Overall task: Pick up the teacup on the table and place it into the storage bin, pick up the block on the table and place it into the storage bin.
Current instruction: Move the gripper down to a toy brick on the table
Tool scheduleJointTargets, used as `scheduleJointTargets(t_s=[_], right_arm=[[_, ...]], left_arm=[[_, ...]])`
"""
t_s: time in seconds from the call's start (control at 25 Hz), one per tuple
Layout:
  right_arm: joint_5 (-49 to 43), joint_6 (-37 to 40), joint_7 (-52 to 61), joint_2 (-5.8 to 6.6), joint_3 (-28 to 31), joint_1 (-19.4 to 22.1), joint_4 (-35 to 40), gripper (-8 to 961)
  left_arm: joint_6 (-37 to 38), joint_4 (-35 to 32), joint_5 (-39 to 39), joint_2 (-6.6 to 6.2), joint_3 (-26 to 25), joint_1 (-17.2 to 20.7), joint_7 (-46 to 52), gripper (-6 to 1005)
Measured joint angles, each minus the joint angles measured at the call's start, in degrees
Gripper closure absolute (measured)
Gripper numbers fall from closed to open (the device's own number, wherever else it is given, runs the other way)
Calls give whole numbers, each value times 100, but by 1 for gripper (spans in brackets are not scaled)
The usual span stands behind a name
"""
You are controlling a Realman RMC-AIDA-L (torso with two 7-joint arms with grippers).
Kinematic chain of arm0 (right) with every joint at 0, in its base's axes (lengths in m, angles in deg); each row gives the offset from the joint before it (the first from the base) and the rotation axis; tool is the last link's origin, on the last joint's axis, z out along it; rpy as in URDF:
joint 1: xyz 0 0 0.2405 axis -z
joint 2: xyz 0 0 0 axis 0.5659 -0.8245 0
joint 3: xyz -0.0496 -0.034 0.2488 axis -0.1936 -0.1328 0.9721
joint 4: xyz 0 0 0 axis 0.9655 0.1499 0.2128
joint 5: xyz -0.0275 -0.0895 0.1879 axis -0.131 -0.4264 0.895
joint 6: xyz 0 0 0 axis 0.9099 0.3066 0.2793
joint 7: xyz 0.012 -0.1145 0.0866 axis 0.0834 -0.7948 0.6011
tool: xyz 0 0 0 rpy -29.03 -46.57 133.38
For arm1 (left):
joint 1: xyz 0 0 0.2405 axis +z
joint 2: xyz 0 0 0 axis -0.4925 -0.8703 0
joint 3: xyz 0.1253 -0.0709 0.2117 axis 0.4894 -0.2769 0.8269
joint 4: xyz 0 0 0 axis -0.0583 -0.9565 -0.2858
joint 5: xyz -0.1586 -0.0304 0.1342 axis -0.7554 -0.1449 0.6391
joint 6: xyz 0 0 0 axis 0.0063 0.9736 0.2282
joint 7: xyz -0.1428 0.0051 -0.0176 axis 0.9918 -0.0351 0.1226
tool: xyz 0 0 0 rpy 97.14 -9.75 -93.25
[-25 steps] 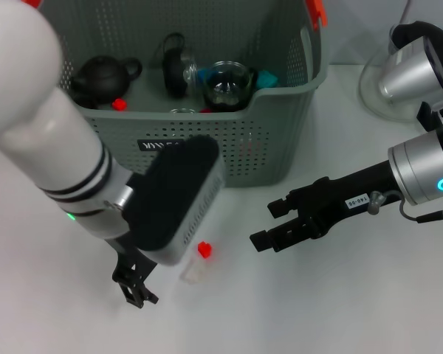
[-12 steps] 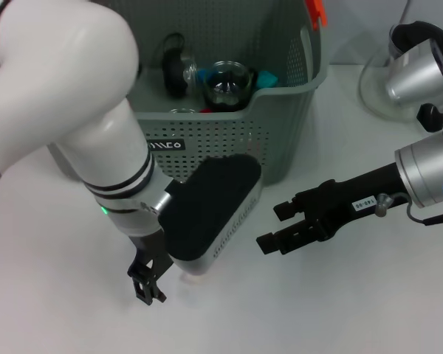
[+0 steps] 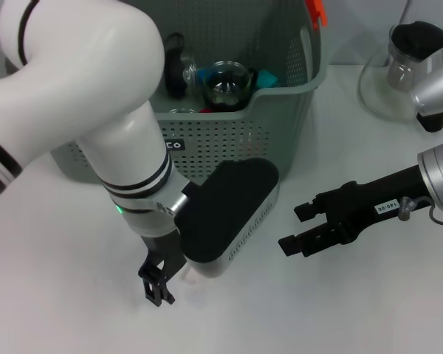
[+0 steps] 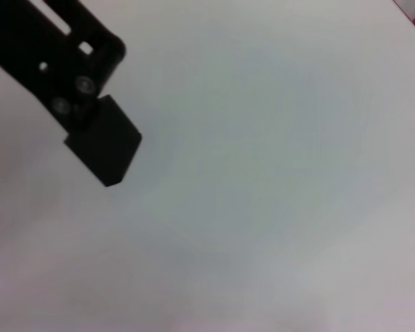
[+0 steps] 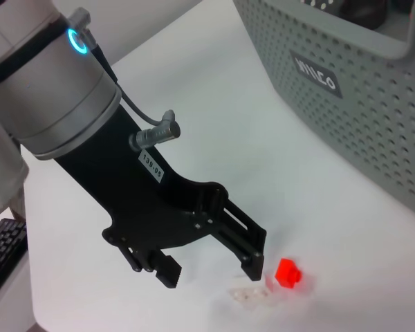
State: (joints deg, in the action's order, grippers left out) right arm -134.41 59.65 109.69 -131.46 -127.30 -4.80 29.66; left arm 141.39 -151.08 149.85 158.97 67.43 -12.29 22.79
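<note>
The left pincer [image 5: 211,273] hovers spread wide beside the small red block [image 5: 288,272] on the white surface [image 3: 340,310], while the right pincer [image 3: 299,227] waits open nearby.

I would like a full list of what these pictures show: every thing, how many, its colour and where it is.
storage bin: one, grey-green perforated, far side of the table, black label on its front
orange clip: one, on the bin's rim
glass vessel: one, clear, inside the bin
black item: one, inside the bin, kind unclear
red block: one, on the table beside the left gripper
clear piece: one, small, next to the block
glass jug: one, dark top, far right
table: one, white
left gripper: black, fingers open, low over the table
right gripper: black, fingers open, to the right
</note>
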Motion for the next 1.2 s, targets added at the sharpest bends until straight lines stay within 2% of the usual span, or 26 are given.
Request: scheduleJointTargets(t_s=[0.48,1.2], right_arm=[[-4,-70,-28,0,9,7,-38,25],[15,-175,-42,-12,18,7,-56,24]], left_arm=[[-325,533,-22,1,167,-307,74,80],[-413,729,11,-5,203,-329,77,86]])
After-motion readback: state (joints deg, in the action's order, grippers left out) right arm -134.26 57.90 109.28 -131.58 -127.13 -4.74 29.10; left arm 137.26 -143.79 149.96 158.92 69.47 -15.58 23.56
